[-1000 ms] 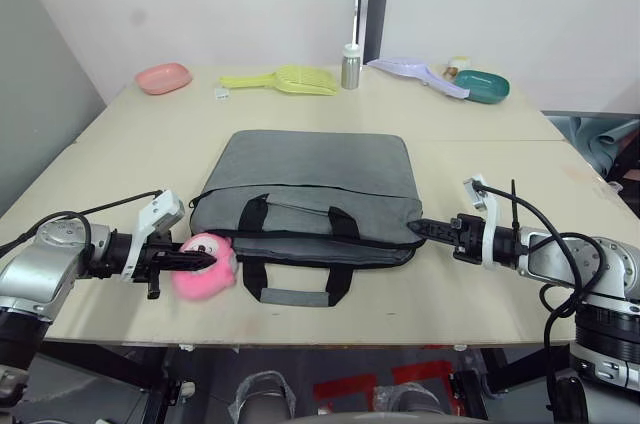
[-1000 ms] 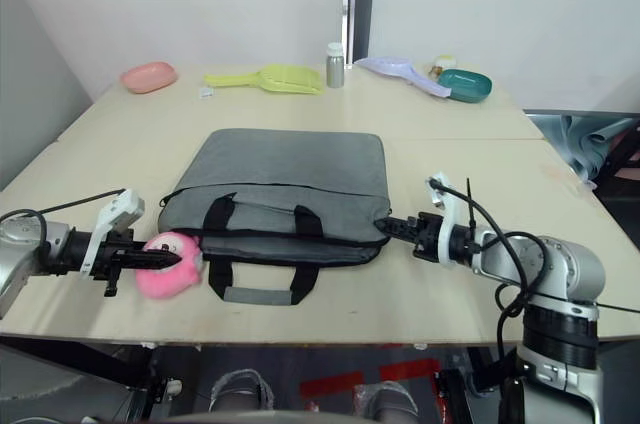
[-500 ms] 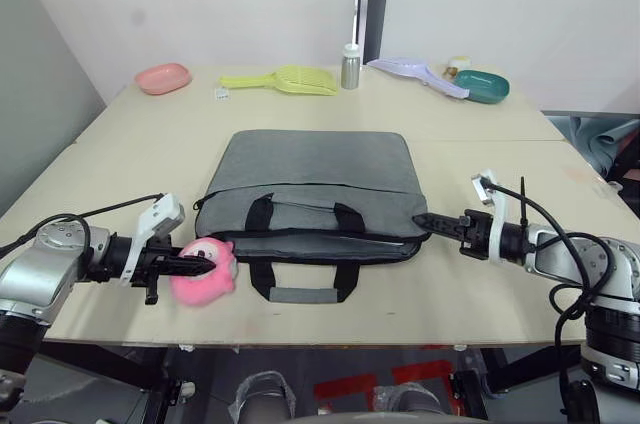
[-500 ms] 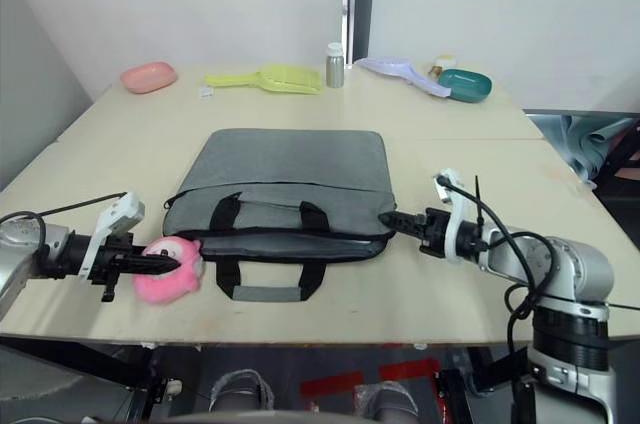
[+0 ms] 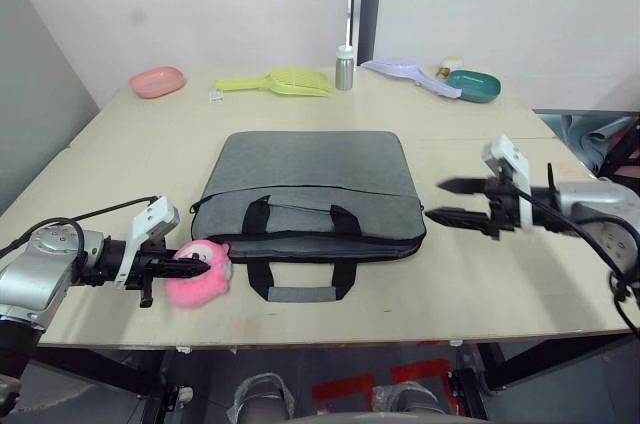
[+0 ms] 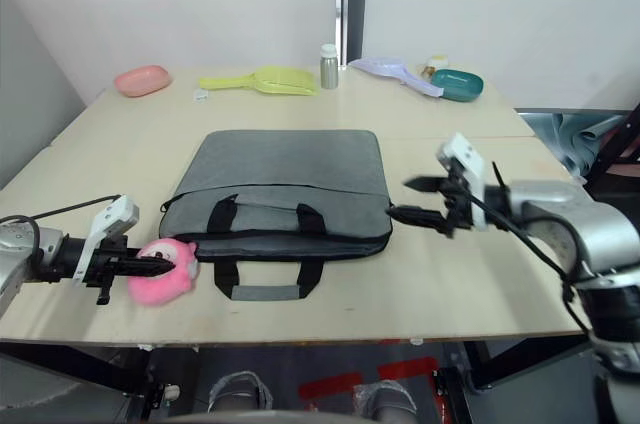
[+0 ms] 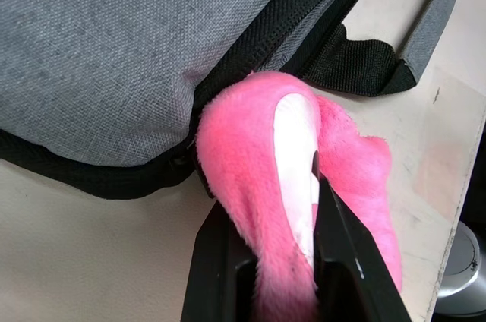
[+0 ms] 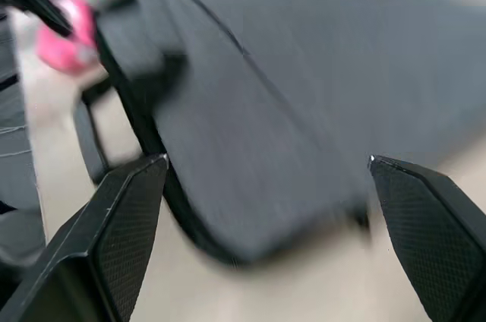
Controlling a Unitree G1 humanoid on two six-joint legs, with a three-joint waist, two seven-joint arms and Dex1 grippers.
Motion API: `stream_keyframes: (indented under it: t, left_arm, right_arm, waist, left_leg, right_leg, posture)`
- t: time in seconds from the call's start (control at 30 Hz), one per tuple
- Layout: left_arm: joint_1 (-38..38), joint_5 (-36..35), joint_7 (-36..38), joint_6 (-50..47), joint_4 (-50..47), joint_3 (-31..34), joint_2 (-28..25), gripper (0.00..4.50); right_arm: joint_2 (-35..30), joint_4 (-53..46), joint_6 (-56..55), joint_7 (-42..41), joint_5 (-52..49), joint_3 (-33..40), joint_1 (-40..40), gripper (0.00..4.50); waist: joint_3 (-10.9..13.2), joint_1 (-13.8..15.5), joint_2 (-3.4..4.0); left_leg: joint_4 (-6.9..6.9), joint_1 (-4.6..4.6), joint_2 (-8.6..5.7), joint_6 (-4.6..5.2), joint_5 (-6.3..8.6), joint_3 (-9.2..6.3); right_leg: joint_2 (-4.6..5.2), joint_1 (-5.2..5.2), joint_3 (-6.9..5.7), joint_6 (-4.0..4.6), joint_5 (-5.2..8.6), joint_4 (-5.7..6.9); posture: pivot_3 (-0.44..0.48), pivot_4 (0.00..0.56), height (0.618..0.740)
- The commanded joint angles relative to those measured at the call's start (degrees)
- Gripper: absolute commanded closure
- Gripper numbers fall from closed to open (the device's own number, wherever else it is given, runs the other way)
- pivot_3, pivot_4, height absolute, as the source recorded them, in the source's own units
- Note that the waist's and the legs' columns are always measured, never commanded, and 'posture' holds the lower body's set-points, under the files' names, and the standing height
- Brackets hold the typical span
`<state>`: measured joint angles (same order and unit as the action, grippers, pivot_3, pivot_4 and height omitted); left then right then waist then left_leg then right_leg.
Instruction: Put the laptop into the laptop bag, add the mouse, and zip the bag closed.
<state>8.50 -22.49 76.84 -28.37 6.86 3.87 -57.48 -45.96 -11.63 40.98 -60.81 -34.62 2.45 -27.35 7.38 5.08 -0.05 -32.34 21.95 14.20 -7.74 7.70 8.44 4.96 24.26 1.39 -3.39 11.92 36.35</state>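
1. We see the laptop bag [image 5: 312,194] flat at table [image 5: 470,284] centre, handles toward the near edge.
2. The left gripper [image 5: 196,266] pinches the pink plush toy [image 5: 197,274] against the bag's near-left corner.
3. The right gripper [image 5: 440,200] is spread wide, just right of the bag.
4. Along the far edge: pink dish [image 5: 157,81], yellow scoop [image 5: 280,82], bottle [image 5: 344,67], teal bowl [image 5: 473,86].

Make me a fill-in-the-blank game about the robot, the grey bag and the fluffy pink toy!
1. The left gripper is shut on the fluffy ____ toy.
2. The right gripper has its fingers spread ____.
3. The laptop bag lies flat on the ____.
4. The pink toy touches the bag's ____ corner, on the robot's side.

Missing words: pink; open; table; left
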Motion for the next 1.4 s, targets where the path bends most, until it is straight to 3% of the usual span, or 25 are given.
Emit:
stream_keyframes:
  t: [0.03,0.13,0.27,0.43,0.8,1.1,1.4]
  left_arm:
    - [-0.4,0.78,-0.53,0.24,-0.2,0.19,-0.48,4.5]
    - [-0.03,0.77,-0.73,-0.01,-0.32,-0.16,-0.14,4.5]
    - [-0.45,0.68,-0.78,-0.07,-1.05,-0.15,-0.18,4.5]
    - [-3.36,0.07,-0.79,-0.61,-3.22,1.23,-0.93,4.5]
    - [-9.79,-1.28,-1.3,-2.32,-7.26,5.67,-2.06,4.5]
    - [-15.1,-4.32,-2.83,-6.14,-12.84,8.63,-2.09,4.5]
    - [-17.9,-9.55,-7.41,-12.85,-22.97,6.91,3.22,4.5]
  right_arm:
    - [6.67,2.26,-10.29,-0.88,4.57,-5.46,-6.06,0.57]
    - [13.7,7.73,-17.53,-1.27,8.81,-9.95,-10.65,1.55]
    - [25.35,23.46,-33.1,-2.81,17.89,-18.03,-16.8,2.87]
    - [33.38,37.97,-44.26,-2.63,23.68,-21.02,-20.68,4.46]
    - [38.71,61.35,-62.83,0.99,39.79,-28.71,-20.03,4.46]
    - [40.32,64.24,-64.28,4.2,45.66,-30.09,-19.36,4.46]
    - [41.77,63.32,-62.26,4.3,46.19,-29.75,-18.28,4.46]
  waist:
    - [-0.03,0.01,-0.02]
    - [-0.03,0.0,-0.03]
    - [-0.05,-0.32,-0.06]
    - [-0.05,-0.37,-0.08]
    - [-0.2,-2.27,-0.14]
    - [-1.01,-2.84,-0.1]
    - [-1.39,-3.0,-0.01]
  left_leg:
    - [0.0,0.01,0.0,0.01,-0.01,0.0]
    - [-0.03,0.07,0.0,0.02,-0.01,-0.01]
    - [-0.06,0.12,-0.01,0.02,-0.01,-0.03]
    - [-0.08,0.26,-0.04,0.05,0.0,-0.11]
    - [-0.06,0.24,-0.01,0.05,0.01,-0.16]
    - [-0.06,-0.1,0.0,0.04,0.02,-0.16]
    - [-0.02,-0.13,0.01,0.03,0.03,-0.14]
  right_leg:
    - [0.0,0.02,-0.01,0.0,0.0,0.02]
    - [0.0,0.1,-0.02,0.01,0.0,0.07]
    - [0.01,0.14,-0.05,0.03,-0.01,0.12]
    - [0.05,0.14,-0.13,0.08,0.01,0.05]
    - [0.03,0.11,-0.19,0.1,0.02,0.04]
    - [0.02,-0.28,-0.15,0.12,0.04,0.04]
    - [0.01,-0.28,-0.12,0.12,0.04,0.02]
  posture:
    - [0.0,0.15,0.74]
    - [0.0,0.15,0.74]
    - [0.0,0.15,0.74]
    - [0.0,0.15,0.74]
    - [0.0,0.15,0.74]
    - [0.0,0.15,0.74]
    - [0.0,0.15,0.74]
